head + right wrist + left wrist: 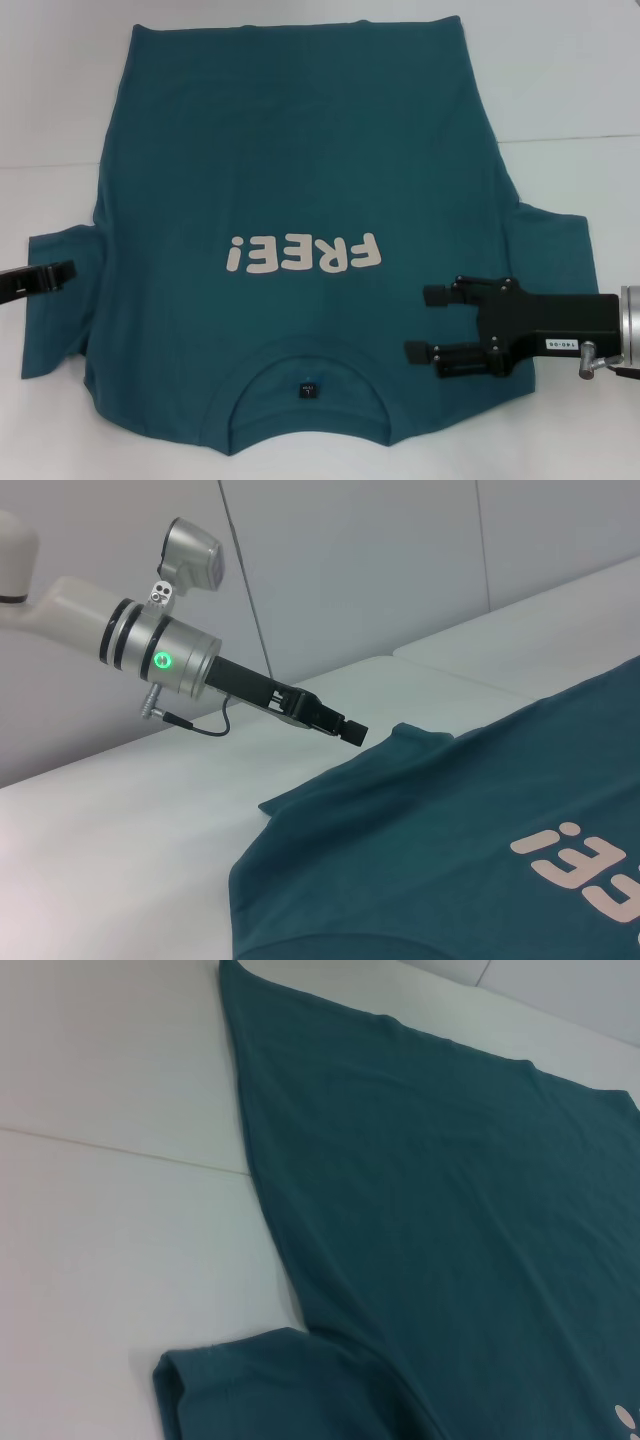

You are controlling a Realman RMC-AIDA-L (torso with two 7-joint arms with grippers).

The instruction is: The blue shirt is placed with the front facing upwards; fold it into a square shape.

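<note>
Two grippers flank the blue shirt (300,230), which lies flat, front up, on the white table (50,90), collar nearest the robot and hem at the far side.

Head view: we see the right gripper (430,322) over the shirt's right shoulder area, beside the right sleeve (555,245), jaws apart, one finger above the other, nothing between them. The left gripper (55,275) sits at the outer edge of the left sleeve (60,300); only its tip shows, with its jaws closed. The "FREE!" lettering (303,254) reads upside down to us, and the collar label (309,388) is visible.

Left wrist view: we see the shirt's left side edge (265,1190) running along the table and the left sleeve (230,1380) slightly curled under at its cuff. No fingers in view.

Right wrist view: the left gripper (345,727) hovers just over the left sleeve tip (415,735), probably not touching yet.

Step in hand, we judge, is gripping for the first sleeve-side fold. To do it well: pinch only the top-edge fabric at shoulder and sleeve, grab both layers, lift low, and carry across evenly so the fold line stays straight and the cuff curl doesn't bunch.
</note>
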